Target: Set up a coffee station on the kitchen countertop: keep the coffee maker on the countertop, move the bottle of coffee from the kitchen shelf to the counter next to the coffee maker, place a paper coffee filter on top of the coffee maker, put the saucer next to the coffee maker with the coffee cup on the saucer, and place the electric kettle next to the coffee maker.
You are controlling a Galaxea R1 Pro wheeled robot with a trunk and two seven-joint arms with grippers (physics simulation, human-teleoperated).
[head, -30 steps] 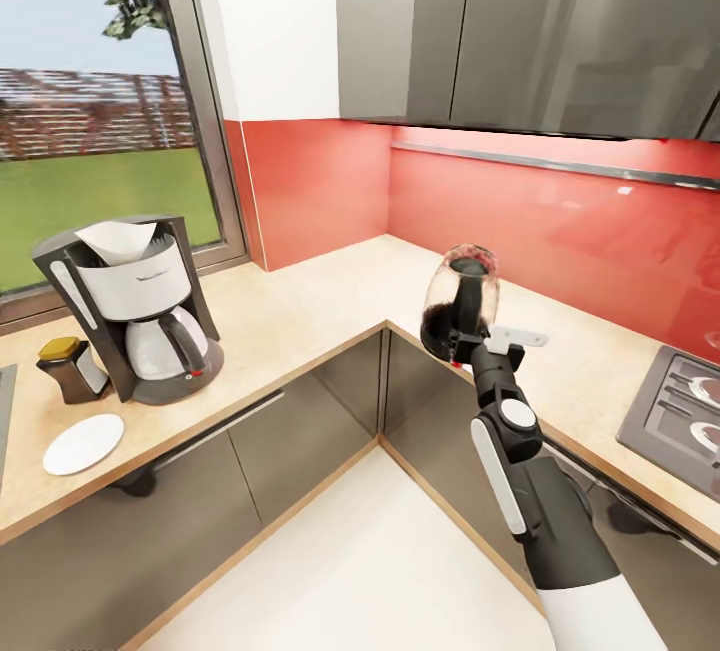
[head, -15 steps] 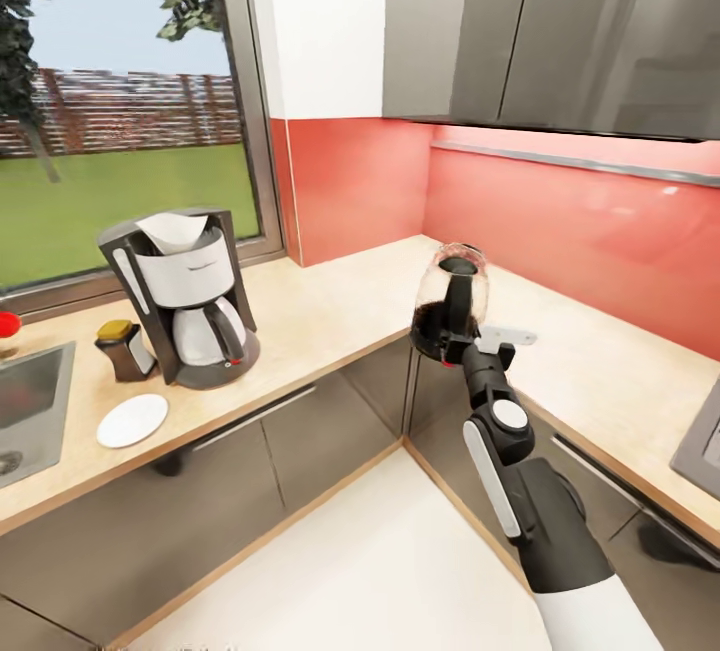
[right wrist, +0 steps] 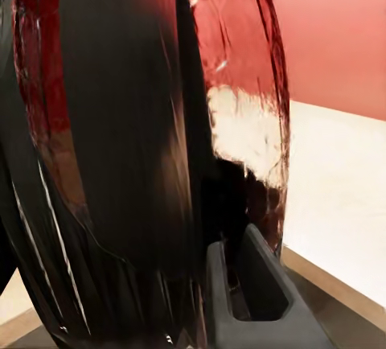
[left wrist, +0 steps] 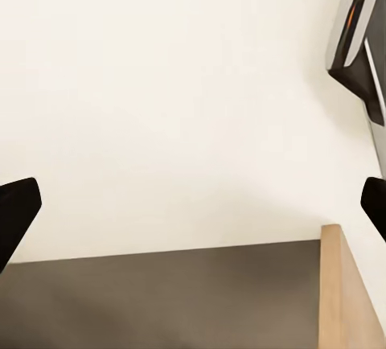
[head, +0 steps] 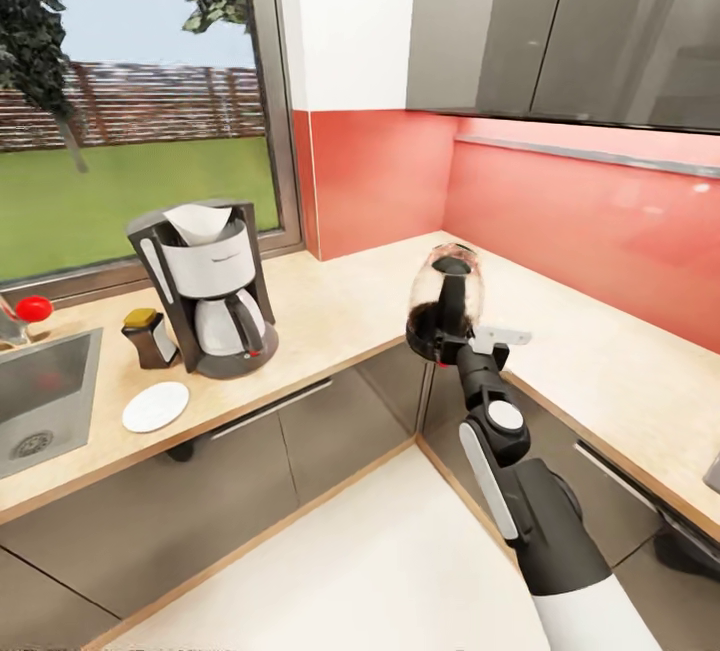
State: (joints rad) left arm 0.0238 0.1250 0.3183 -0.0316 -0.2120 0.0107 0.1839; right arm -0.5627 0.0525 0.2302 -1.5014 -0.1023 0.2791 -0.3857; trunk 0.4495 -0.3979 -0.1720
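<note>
Above the counter corner | right gripper (head: 452, 336) pinches electric kettle (head: 446, 303) by its handle, carried clear toward coffee maker (head: 207, 286) | left gripper (left wrist: 193, 212) jaws spread, empty

— What colours did the countertop (head: 330, 306) and the wall behind it show?
— Light beige wood grain against a glossy red backsplash (head: 580, 221), over grey cabinets (head: 250, 471).
— And the appliances?
— The coffee maker (head: 205, 286) was grey and silver, its paper coffee filter (head: 200, 222) white. The electric kettle (head: 445, 303) was dark glass with black handle. The saucer (head: 156, 406) was white.
</note>
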